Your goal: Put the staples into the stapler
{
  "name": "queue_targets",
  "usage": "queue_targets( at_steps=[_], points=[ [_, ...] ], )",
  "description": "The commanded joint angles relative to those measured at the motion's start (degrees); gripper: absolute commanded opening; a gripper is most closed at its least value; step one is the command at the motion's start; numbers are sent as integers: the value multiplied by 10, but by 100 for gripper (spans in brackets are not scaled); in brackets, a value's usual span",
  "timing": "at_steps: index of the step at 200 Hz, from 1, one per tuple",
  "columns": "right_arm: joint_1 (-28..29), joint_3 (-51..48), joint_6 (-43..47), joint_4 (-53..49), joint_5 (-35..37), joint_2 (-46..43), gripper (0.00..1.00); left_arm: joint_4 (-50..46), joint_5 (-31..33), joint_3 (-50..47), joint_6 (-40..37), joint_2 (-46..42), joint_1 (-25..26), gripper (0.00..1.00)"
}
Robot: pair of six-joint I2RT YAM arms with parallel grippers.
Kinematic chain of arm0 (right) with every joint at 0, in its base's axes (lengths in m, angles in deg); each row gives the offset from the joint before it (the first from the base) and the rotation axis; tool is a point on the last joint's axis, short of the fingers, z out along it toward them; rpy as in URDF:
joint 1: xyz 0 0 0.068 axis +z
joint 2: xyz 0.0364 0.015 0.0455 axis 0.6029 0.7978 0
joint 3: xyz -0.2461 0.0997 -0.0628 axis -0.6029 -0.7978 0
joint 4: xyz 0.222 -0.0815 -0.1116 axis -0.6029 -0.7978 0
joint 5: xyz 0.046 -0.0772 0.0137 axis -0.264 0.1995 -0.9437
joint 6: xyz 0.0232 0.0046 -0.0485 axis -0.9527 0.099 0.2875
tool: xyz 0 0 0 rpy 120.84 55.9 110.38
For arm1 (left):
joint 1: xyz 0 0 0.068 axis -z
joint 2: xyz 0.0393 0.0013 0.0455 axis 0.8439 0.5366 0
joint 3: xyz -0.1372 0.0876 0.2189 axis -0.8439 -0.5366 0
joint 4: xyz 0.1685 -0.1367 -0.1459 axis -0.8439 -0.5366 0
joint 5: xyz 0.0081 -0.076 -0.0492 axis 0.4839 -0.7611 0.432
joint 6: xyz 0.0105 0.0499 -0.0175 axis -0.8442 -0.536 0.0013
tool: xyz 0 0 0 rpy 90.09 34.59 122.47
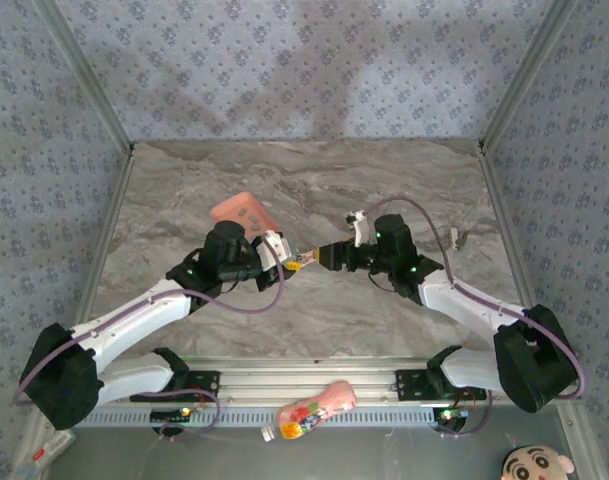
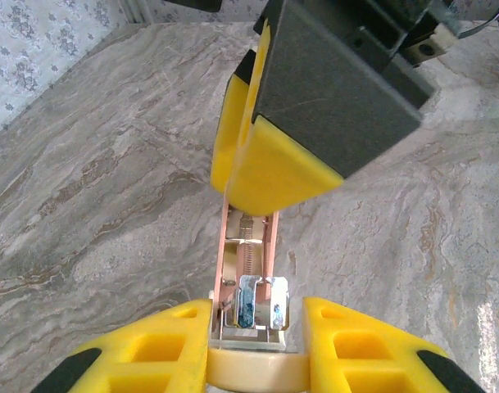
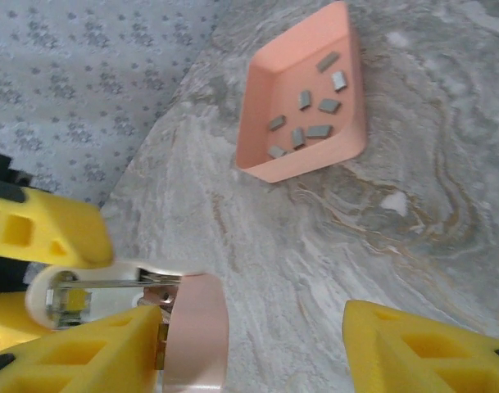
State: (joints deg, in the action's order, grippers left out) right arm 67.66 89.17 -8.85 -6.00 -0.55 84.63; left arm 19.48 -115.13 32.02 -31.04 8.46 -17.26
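Your left hand (image 2: 257,340) is clamped on the stapler (image 2: 251,303); your right hand (image 3: 249,336) stands apart, one finger touching its pink top. Staples (image 3: 305,100) lie in the tray (image 3: 261,90).

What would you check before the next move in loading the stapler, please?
1. Stapler held firmly: ok, the left gripper is shut on its base.
2. Stapler opened: ok, its pink top is swung away from the metal channel.
3. Right gripper free to pick: ok, the jaws are apart with nothing held between them, and one finger is beside the pink top.
4. Staples available: ok, several strips lie loose in the tray.
5. Channel free of staples: cannot tell.
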Motion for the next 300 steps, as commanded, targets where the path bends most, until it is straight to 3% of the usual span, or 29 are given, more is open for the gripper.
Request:
queue_targets(
  at_steps=[1, 63, 101, 147, 209, 300],
  points=[
    [-25, -29, -49, 53, -23, -14, 61, 36, -6, -4, 5, -15, 6, 6],
    [-72, -75, -188, 229, -100, -15, 65, 105, 13, -34, 45, -20, 6, 6],
    [-74, -69, -277, 262, -102, 17, 65, 132, 15, -41, 61, -24, 6, 6],
    [-66, -79, -405, 383, -94, 75, 64, 228, 52, -76, 111, -28, 7, 6],
    [-42, -55, -457, 417, -73, 127, 57, 316, 91, -101, 152, -24, 7, 6],
    [-13, -32, -499, 499, -58, 187, 50, 326, 94, -104, 157, -19, 12, 6]
  ],
)
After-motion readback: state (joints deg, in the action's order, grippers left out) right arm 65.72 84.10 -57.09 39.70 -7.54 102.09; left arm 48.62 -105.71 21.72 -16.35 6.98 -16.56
